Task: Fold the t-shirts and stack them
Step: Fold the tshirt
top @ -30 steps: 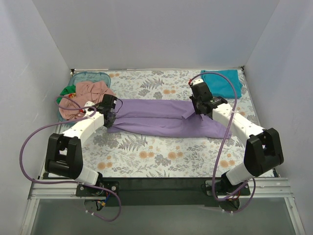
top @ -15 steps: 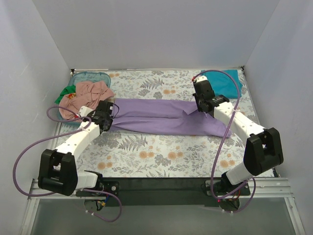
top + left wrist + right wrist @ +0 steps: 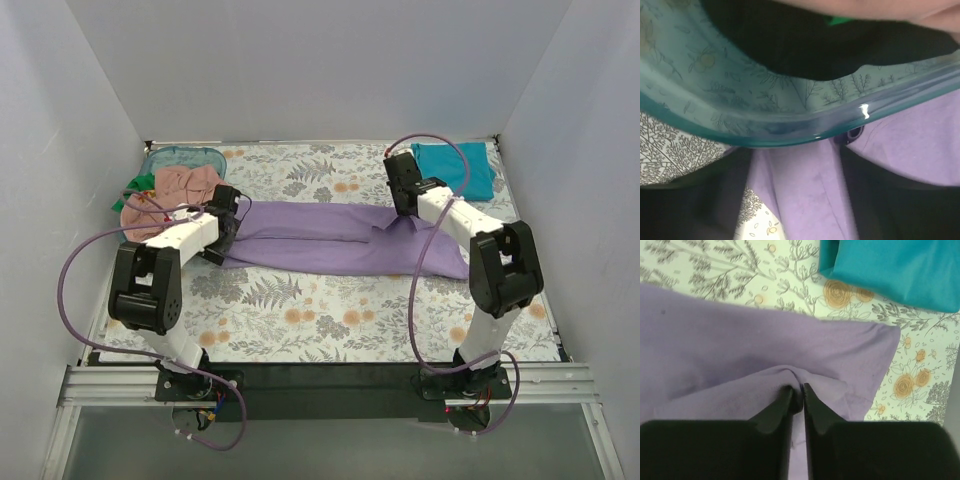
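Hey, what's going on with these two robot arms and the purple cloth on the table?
They are folding a purple t-shirt stretched across the flowered table. The right gripper pinches a fold of it near its right end; the left gripper is at its left end, beside the basket of unfolded shirts. A folded teal shirt waits at the far right.

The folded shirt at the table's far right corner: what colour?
Plain teal, clearest in the right wrist view.

The right arm has shifted slightly over the lavender t-shirt (image 3: 330, 236); left gripper (image 3: 226, 215) has parted.
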